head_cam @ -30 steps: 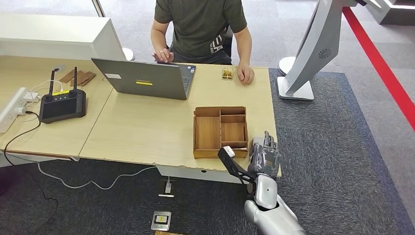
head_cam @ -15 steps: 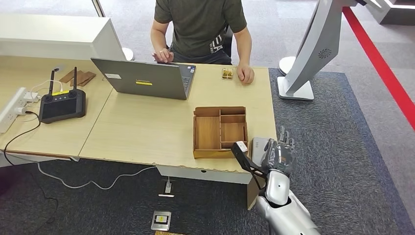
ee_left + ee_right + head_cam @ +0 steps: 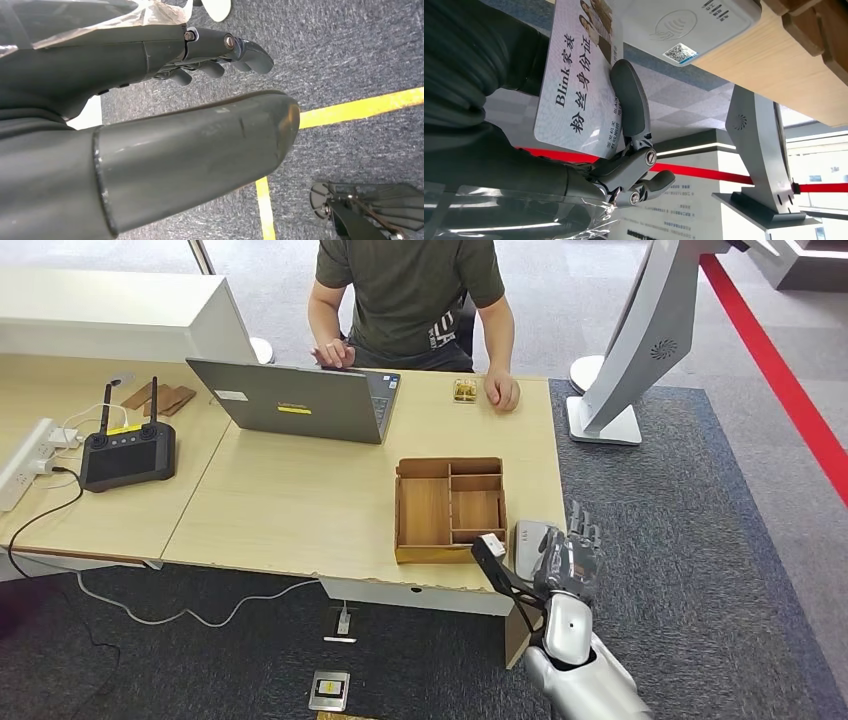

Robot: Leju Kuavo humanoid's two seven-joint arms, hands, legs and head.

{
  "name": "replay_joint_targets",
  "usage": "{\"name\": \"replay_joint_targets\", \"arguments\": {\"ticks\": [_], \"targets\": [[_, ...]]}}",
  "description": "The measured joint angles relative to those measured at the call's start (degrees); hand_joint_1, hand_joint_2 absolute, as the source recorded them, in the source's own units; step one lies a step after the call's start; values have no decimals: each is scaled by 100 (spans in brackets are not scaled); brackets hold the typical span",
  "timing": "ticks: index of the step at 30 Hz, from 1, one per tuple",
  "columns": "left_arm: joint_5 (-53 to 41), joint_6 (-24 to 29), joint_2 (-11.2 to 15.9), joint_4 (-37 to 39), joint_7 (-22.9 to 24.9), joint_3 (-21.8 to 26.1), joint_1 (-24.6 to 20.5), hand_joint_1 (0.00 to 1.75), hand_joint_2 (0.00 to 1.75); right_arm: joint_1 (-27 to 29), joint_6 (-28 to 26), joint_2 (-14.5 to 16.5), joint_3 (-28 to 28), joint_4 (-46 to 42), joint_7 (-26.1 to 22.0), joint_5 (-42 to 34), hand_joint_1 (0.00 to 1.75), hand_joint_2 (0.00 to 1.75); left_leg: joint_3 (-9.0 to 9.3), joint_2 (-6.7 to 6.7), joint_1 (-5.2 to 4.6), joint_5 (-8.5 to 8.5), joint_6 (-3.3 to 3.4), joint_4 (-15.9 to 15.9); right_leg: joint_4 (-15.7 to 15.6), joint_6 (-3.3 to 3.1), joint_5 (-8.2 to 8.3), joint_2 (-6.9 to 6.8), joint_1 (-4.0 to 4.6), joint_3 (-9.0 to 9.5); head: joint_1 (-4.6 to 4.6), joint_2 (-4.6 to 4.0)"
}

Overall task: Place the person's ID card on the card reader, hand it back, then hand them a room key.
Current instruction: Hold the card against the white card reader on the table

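My right hand (image 3: 567,558) hovers at the table's front right corner, just right of the grey-white card reader (image 3: 528,538). The right wrist view shows it holding the white ID card (image 3: 579,85), with a finger (image 3: 631,107) pressed across the printed face. The card is off the card reader (image 3: 684,25) and beside it. My left hand (image 3: 150,125) hangs over the grey carpet holding nothing, thumb and fingers apart. The person (image 3: 410,295) sits at the far side, one hand (image 3: 501,392) resting on the table.
A wooden divided tray (image 3: 449,506) stands just left of the reader. A grey laptop (image 3: 295,400) sits in front of the person, with a small box (image 3: 465,390) by their hand. A black controller (image 3: 128,452) lies far left. A white stand (image 3: 640,340) rises at right.
My right hand has moved right, off the card reader, which now lies uncovered. It has barely shifted in the last half second. The person has not moved.
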Motion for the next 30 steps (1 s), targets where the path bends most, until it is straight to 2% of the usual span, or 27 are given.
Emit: {"name": "replay_joint_targets", "arguments": {"ticks": [30], "targets": [[0,-54,0,-2,-78,0,0,0,0,88,138,-75,43,7,-4,-116,175,175,1,0,0,0,0,0,0,0,0,0,0,1,-1,0]]}}
